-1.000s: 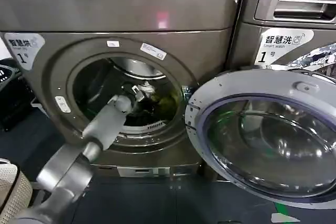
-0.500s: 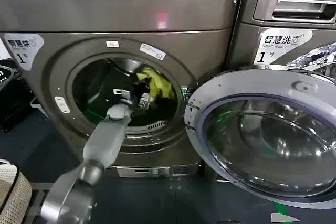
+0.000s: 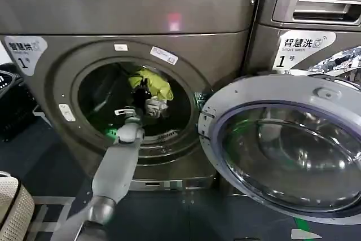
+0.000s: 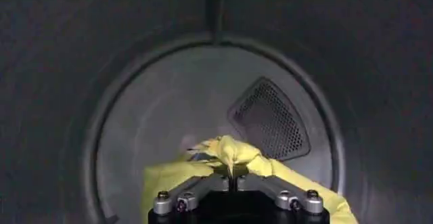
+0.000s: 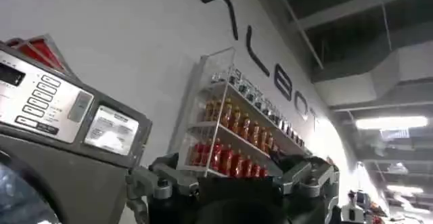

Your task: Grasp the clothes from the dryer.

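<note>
Dark flooring [image 3: 186,218] lies before the large grey-brown metal front-loading dryer [image 3: 130,9], whose round glass-centred door [image 3: 285,148] hangs swung wide open nearest to me at the right. Past it, the left gripper [image 3: 142,90] reaches through the porthole with its jaws closed on the small yellow-green and white bundle of clothes [image 3: 151,87], lifted within the drum mouth. Deeper in, the perforated vent [image 4: 270,120] sits on the drum's back wall; the right gripper [image 5: 230,195] holds its jaws open.

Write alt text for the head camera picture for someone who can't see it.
The robot's left gripper, reaching into the open dryer, is shut on yellow-green and white clothes, held up inside the drum mouth. The round glass door hangs open on the right.
</note>
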